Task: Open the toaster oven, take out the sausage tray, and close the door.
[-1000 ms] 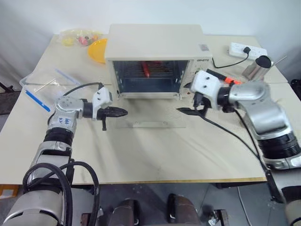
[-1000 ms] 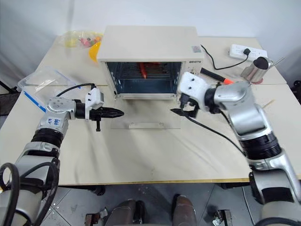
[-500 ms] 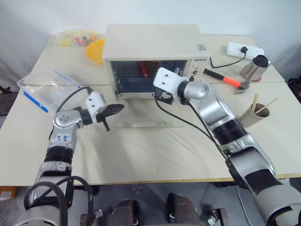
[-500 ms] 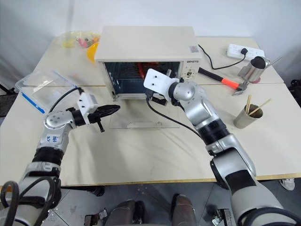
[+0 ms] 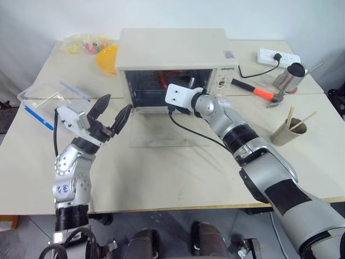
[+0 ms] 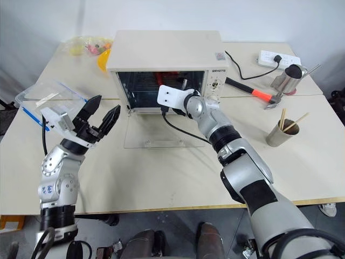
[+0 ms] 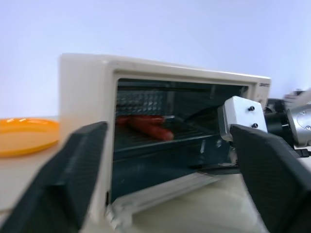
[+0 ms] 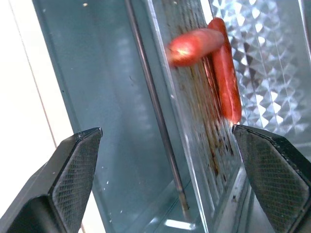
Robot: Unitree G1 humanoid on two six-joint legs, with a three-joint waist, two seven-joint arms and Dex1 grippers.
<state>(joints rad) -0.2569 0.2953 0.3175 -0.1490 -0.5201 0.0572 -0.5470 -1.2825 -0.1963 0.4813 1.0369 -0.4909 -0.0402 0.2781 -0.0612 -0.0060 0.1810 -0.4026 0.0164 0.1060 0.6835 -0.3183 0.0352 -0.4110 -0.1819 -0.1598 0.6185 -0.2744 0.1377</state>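
The cream toaster oven stands at the table's back middle. Its door lies folded down flat on the table, handle toward me. Inside, the sausage tray rests on the rack with long red sausages on it, also seen as sausages from the left. My right gripper is open at the oven's mouth, its fingers on either side of the tray's near end and touching nothing. My left gripper is open and empty, raised left of the door.
An orange plate and a bag of small items lie back left. A clear plastic box sits at the left edge. A hammer, a metal jug, a power strip and a cup of chopsticks stand right.
My left gripper has opened, drawn back from the door and tilted upward. My right gripper has reached from beside the oven into its open front.
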